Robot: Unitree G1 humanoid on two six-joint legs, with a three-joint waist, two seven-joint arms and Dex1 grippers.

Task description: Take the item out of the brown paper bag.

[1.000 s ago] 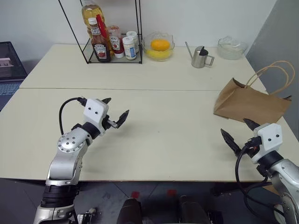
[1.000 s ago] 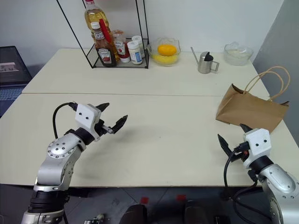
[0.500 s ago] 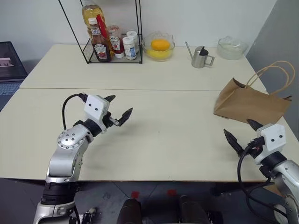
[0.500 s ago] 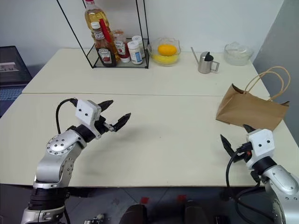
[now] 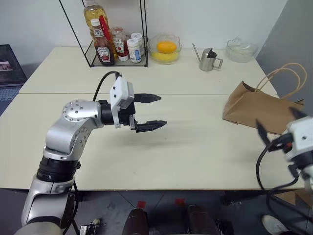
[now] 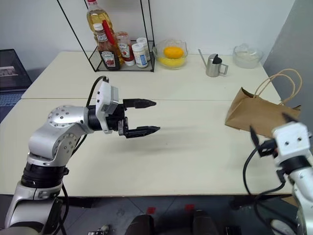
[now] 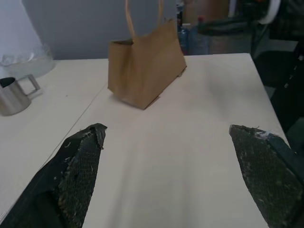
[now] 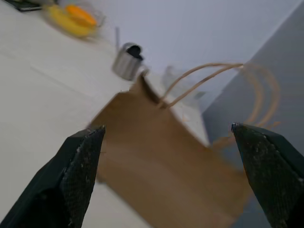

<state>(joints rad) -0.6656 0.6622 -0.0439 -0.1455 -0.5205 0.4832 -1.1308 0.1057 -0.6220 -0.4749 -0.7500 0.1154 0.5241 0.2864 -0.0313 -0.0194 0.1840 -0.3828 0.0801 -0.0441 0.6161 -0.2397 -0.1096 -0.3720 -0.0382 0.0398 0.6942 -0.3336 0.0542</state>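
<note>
The brown paper bag (image 5: 259,110) lies creased on the table's right side, its two loop handles (image 5: 288,73) sticking up toward the right edge. The item is hidden, and I cannot see into the bag. My left gripper (image 5: 161,110) hovers open over the middle of the table, one finger above the other, pointing right toward the bag (image 7: 145,71) with a wide stretch of bare table between. My right gripper (image 5: 279,125) is open just in front of the bag's near side, and the bag (image 8: 161,142) shows between its fingers (image 8: 80,161). Neither gripper holds anything.
At the back left stands a wire rack (image 5: 112,39) with sauce and oil bottles. Along the back edge are a glass bowl of orange fruit (image 5: 166,49), a small metal pitcher (image 5: 209,58) and a lidded glass dish (image 5: 241,49). The table's right edge runs close behind the bag.
My left arm swung up and to the right, and its gripper turned to point level toward the bag. My right gripper rose and shifted right, closer to the bag. Both stayed open.
</note>
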